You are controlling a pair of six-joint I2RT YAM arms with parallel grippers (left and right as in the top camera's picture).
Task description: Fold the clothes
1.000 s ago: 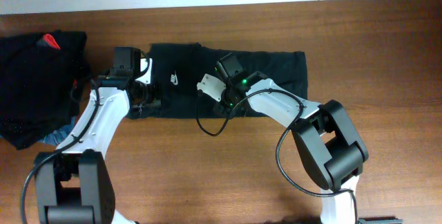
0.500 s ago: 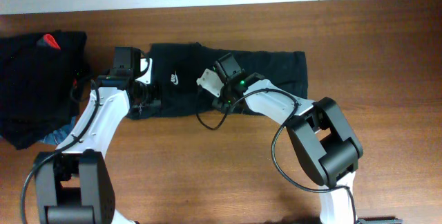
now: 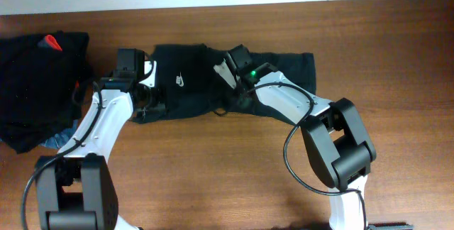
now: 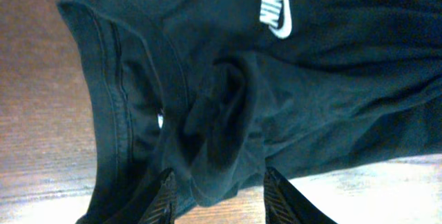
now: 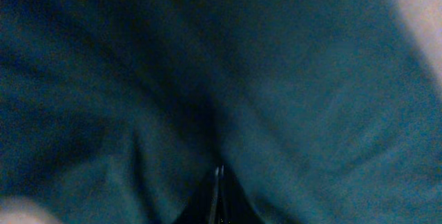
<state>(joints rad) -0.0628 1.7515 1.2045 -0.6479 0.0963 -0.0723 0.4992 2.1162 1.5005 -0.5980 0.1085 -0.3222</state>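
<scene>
Closest in, the left gripper is part open above a bunched fold of the black shirt, with the white swoosh showing just beyond. The right gripper has its jaws together, nose down in dark cloth — whether any fabric is pinched between them cannot be told. From above, the shirt lies as a long band across the wooden table, just ahead of both arms. The left gripper is at its left end and the right gripper is over its middle. Farther left, apart from it, sits a pile of dark clothes with a red patch on top. The fold looks about midway — the band has yet to be doubled over. The next move likely calls for lifting the gripped end and carrying it across without the bunch slipping.
</scene>
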